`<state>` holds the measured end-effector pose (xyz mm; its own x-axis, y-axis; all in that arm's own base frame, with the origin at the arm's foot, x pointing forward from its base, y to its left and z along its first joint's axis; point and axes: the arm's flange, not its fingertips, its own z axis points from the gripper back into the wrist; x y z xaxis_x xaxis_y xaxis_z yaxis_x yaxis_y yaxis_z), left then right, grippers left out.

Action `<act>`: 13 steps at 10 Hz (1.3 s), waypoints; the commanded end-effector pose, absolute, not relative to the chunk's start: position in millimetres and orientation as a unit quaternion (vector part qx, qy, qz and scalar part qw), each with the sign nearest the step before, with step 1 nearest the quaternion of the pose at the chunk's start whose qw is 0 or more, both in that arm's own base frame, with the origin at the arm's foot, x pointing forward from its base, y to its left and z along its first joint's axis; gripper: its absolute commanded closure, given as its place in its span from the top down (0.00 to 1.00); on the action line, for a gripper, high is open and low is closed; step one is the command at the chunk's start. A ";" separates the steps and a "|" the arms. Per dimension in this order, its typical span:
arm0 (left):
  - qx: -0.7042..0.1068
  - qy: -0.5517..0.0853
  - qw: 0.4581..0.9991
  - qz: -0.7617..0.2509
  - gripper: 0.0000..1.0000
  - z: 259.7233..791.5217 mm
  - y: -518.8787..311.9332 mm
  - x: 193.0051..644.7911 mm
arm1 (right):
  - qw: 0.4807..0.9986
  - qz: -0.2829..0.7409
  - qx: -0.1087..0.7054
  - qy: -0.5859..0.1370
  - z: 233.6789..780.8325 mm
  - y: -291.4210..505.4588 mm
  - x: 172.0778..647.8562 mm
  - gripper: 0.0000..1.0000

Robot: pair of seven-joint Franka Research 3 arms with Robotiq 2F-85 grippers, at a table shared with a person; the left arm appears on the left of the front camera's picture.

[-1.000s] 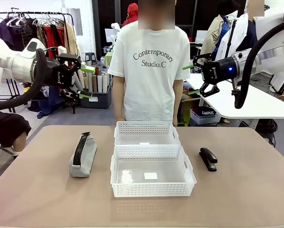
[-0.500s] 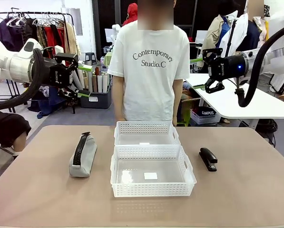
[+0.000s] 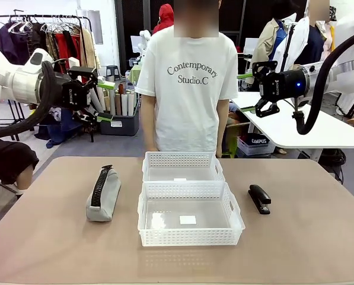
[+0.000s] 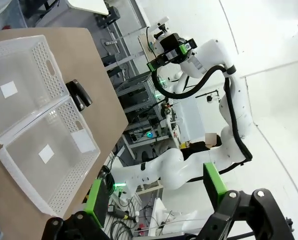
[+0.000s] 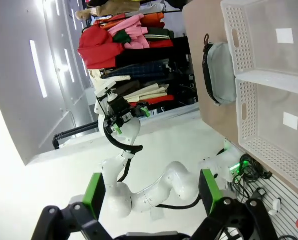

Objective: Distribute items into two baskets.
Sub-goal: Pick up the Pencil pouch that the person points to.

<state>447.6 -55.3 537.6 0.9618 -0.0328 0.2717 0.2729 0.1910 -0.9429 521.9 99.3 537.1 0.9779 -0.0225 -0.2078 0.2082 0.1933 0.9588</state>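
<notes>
Beside baskets (image 3: pixel 188 236), pouch (image 3: pixel 102 196) and stapler (image 3: pixel 260 198); left tool (image 3: pixel 108 102), right tool (image 3: pixel 245 93) spread aloft.

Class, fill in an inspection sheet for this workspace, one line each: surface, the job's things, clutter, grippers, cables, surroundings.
Surface: brown table, flat, carrying the job's things.
Job's things: grey pouch lies left of the baskets and black stapler right of them. The near basket and far basket touch, and no item is in either.
Clutter: nothing seen.
Grippers: left gripper and right gripper are open, raised above the table, holding nothing.
Cables: left arm's hose and right arm's hose, both black, hang off the table.
Surroundings: person at the far side; clothes rack; white table.
</notes>
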 end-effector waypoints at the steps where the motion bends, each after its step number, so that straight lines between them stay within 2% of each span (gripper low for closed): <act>1: -0.661 -0.094 0.742 -0.060 1.00 555.7 -34.3 447.2 | 0.754 -0.039 0.652 0.068 539.5 87.5 521.5 1.00; 4: -0.684 -0.100 0.721 -0.052 1.00 576.0 -15.0 442.4 | 0.715 0.021 0.696 0.057 545.7 66.5 512.9 1.00; 8: -0.684 -0.081 0.723 -0.057 1.00 570.2 -18.2 443.6 | 0.724 0.052 0.687 0.002 570.4 57.0 516.4 1.00; 12: -0.688 -0.098 0.717 -0.055 1.00 569.1 -15.3 444.3 | 0.730 0.039 0.682 0.010 574.9 60.5 523.6 1.00; 13: -0.679 -0.086 0.727 -0.055 1.00 563.2 -18.6 445.4 | 0.732 0.049 0.679 0.011 575.2 58.1 516.1 1.00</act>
<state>445.7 -17.9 563.6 0.9787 0.0398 0.2016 0.1985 0.0706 -0.9776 517.7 57.9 572.8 0.9955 0.0836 0.0454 -0.0517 0.0750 0.9958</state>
